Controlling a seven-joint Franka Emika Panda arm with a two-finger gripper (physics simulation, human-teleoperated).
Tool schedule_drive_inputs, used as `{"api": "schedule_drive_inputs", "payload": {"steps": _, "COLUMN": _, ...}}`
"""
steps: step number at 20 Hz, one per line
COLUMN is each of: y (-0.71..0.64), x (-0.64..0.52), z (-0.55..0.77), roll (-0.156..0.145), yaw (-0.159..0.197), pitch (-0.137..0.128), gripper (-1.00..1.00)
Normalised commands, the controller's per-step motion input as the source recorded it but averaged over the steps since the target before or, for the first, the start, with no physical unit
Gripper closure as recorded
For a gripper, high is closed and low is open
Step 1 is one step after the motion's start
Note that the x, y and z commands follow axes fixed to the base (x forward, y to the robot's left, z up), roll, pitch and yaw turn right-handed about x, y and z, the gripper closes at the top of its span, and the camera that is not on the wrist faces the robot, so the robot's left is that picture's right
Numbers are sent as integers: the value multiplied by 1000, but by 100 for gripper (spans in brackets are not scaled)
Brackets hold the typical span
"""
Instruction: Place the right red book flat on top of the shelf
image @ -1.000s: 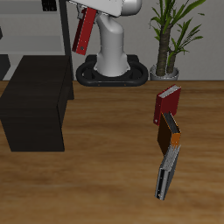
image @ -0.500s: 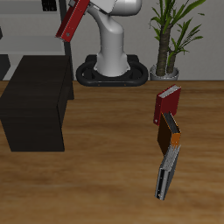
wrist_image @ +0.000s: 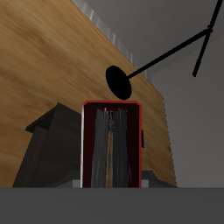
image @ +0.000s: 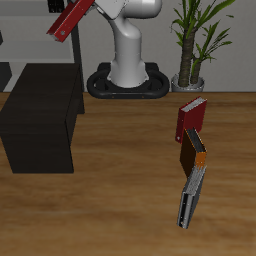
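My gripper [image: 82, 8] is shut on the right red book [image: 70, 19] and holds it high in the air, tilted far over toward flat, above the back of the shelf [image: 40, 115]. The shelf is a low matte black box standing on the table near the tall grey shelving. In the wrist view the book [wrist_image: 112, 144] shows end-on, with its red cover framing the dark page edges, and the black shelf [wrist_image: 52, 149] lies below and beside it. The gripper's fingers are mostly cut off at the exterior view's upper edge.
A second dark red book [image: 190, 118] stands upright farther along the table. A brown book with an orange spine [image: 193, 155] and a grey book [image: 190, 200] stand in front of it. The robot's base [image: 128, 70], a potted plant [image: 195, 45] and light-grey shelving [image: 40, 30] are at the back.
The held red book has swung from nearly upright to strongly tilted. It has also moved up and away from the robot's base, toward the space over the shelf.
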Motion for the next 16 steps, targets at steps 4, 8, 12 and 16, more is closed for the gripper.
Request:
{"api": "schedule_drive_inputs", "payload": {"steps": 4, "y": -165, "x": 94, "z": -21, "roll": -62, "yaw": -11, "pitch": 23, "gripper": 100}}
{"api": "schedule_drive_inputs", "payload": {"steps": 8, "y": -506, "x": 313, "z": -142, "roll": -187, "yaw": -31, "pitch": 39, "gripper": 100}}
{"api": "schedule_drive_inputs", "payload": {"steps": 12, "y": -250, "x": 172, "z": -131, "roll": -78, "yaw": -4, "pitch": 29, "gripper": 100}}
{"api": "schedule_drive_inputs", "payload": {"steps": 16, "y": -129, "x": 88, "z": -65, "roll": -61, "yaw": -16, "pitch": 10, "gripper": 100}}
